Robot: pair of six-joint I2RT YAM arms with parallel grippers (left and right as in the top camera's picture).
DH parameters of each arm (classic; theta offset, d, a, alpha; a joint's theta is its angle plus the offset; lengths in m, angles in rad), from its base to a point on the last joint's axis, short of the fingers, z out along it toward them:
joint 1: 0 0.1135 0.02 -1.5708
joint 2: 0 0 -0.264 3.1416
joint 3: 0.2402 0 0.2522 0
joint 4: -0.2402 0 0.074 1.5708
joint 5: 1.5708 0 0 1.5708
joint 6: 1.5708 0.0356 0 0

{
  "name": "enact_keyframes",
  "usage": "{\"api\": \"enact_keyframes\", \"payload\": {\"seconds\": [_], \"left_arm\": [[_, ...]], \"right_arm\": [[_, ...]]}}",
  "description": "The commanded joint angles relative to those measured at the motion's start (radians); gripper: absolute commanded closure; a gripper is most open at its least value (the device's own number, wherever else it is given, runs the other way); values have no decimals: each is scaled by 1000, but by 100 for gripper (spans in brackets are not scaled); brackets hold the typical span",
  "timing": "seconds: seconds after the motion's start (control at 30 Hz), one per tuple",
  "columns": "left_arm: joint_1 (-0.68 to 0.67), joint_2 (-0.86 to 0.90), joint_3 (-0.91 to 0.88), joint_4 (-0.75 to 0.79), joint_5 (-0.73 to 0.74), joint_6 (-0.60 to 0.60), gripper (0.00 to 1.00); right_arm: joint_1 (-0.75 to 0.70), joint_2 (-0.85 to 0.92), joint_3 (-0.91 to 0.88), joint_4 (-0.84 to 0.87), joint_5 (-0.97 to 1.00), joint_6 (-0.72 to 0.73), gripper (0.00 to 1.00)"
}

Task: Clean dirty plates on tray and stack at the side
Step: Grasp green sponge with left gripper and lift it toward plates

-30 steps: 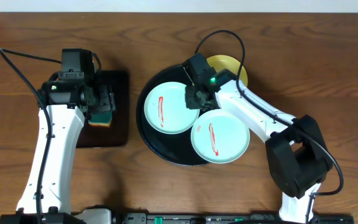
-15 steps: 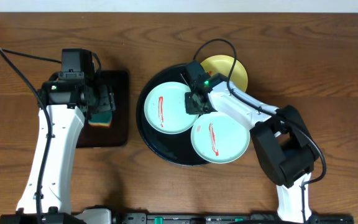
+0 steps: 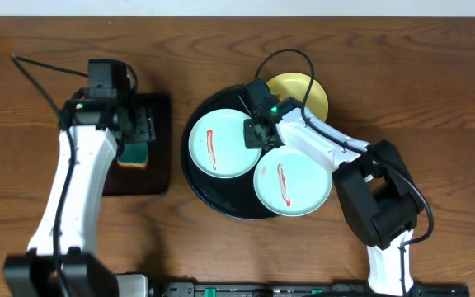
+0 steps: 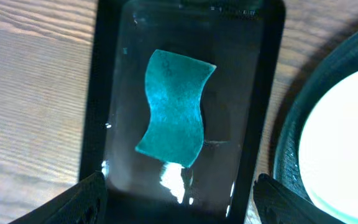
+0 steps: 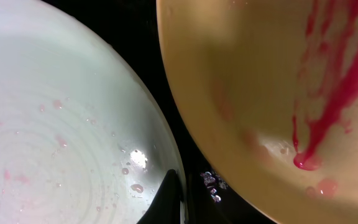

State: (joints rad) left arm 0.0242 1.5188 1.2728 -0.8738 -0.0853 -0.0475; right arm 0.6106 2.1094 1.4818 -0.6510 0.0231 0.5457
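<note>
Wooden table (image 3: pixel 402 66) | two pale blue plates (image 3: pixel 217 148) are laid in black tray (image 3: pixel 221 206), yellow plate (image 3: pixel 308 89) at its far rim | left fingers (image 4: pixel 89 199) are held wide open over sponge (image 4: pixel 173 106) | right fingers (image 5: pixel 166 199) are shut at one blue rim, actual hold can't be told

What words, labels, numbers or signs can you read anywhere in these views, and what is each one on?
Nothing here is legible enough to quote.
On the rectangular black tray: small pale lettering along its top rim in the left wrist view, too blurred to read.
On the sponge: a faint mark on its blue-green face, unreadable.
On the two pale blue plates, the yellow plate and the round black tray: no writing visible.
</note>
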Motion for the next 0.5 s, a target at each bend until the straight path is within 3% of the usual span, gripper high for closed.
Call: {"api": "enact_keyframes", "payload": {"seconds": [0.0, 0.2, 0.33, 0.47], "left_arm": [[0, 91, -8, 15, -14, 34, 25], [27, 233, -8, 24, -14, 55, 38], [76, 298, -8, 52, -13, 55, 41], [108, 339, -8, 93, -3, 60, 53]], "right_arm": [[18, 20, -14, 12, 19, -1, 99], [19, 20, -42, 35, 21, -1, 99], [19, 20, -56, 50, 21, -1, 99], [19, 20, -57, 58, 21, -1, 99]]}}
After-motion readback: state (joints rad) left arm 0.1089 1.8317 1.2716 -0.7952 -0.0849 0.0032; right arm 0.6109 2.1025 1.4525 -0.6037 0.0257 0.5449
